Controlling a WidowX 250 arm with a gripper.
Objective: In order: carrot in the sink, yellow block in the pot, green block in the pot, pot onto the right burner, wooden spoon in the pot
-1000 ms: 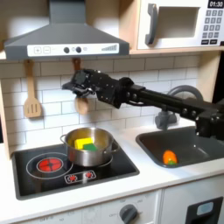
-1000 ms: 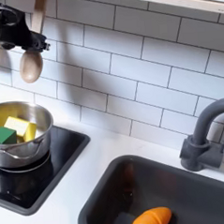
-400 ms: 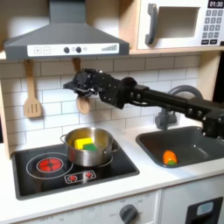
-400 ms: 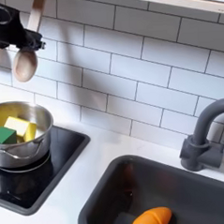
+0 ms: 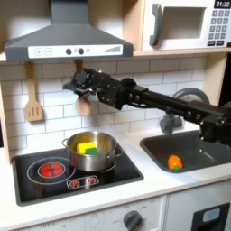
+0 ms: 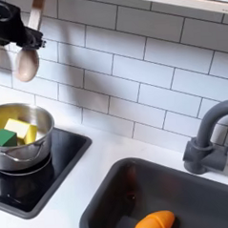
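"Four of your five steps looked finished, didn't they?"

"So the pictures suggested. The small orange toy carrot (image 5: pixel 174 162) lay in the dark grey rectangular sink (image 6: pixel 112 204). The plain yellow cube (image 5: pixel 85 146) and the bright-green cube (image 5: pixel 91 151) sat touching inside the shiny round stainless-steel pot (image 5: pixel 92 152), and you had the pot on the burner at the first exterior view's right."

"And the last step?"

"Only that one was left. Your black gripper (image 5: pixel 83 87) was up at the tiled wall, closed around the handle of the light-brown wooden spoon (image 6: pixel 26 62), as far as I could tell; the jaws were narrow, the handle between them."

"Was it off its hook?"

"I couldn't tell. The gripper hid the handle's middle."

"Which way did it point?"

"Its long axis ran close to vertical, oval bowl down, handle up, leaning slightly. It hung above the pot, toward the wall. The slotted wooden spatula (image 5: pixel 33 97) stayed out of your job."
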